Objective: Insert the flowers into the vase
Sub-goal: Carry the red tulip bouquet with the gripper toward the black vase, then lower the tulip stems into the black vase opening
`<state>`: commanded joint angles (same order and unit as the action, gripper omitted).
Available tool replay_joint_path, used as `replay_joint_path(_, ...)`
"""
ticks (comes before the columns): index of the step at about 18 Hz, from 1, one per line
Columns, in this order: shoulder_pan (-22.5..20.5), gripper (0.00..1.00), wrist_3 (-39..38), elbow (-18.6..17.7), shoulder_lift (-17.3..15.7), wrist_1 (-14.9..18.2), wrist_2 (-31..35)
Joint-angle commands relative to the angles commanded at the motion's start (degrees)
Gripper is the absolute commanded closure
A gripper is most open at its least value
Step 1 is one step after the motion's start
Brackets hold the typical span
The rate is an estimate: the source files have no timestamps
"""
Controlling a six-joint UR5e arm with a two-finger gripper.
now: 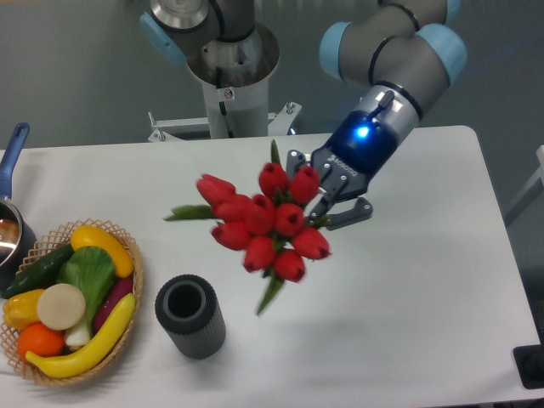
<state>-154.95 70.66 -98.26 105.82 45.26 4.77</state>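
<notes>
The flowers [259,225], a bunch of glossy red tulip buds with narrow green leaves, hang in the air over the middle of the table, buds facing the camera. My gripper [327,200] is shut on their stems, which are hidden behind the buds and fingers. The vase [189,315], a short dark ribbed cylinder with an open round mouth, stands upright on the table below and to the left of the bunch, apart from it.
A woven wicker basket [127,255] with yellow, green and orange vegetables sits at the left front. A pot with a blue handle [14,149] is at the far left edge. The arm's base [225,64] stands behind the table.
</notes>
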Motion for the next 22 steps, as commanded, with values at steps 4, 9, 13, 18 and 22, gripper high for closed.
replay_joint_path(4,1.23,0.86,1.23,0.09,0.70,0.00,-7.04)
replay_joint_path(9,4.92,0.86,5.01,0.52,2.81,0.00,-9.42)
replay_joint_path(13,7.29,0.86,5.63,1.05,4.57,0.00,-9.87)
replay_joint_path(18,8.53,0.86,5.63,1.14,4.66,0.09,-9.87)
replay_joint_path(22,9.85,0.85,5.63,0.88,6.24,0.09,-9.87)
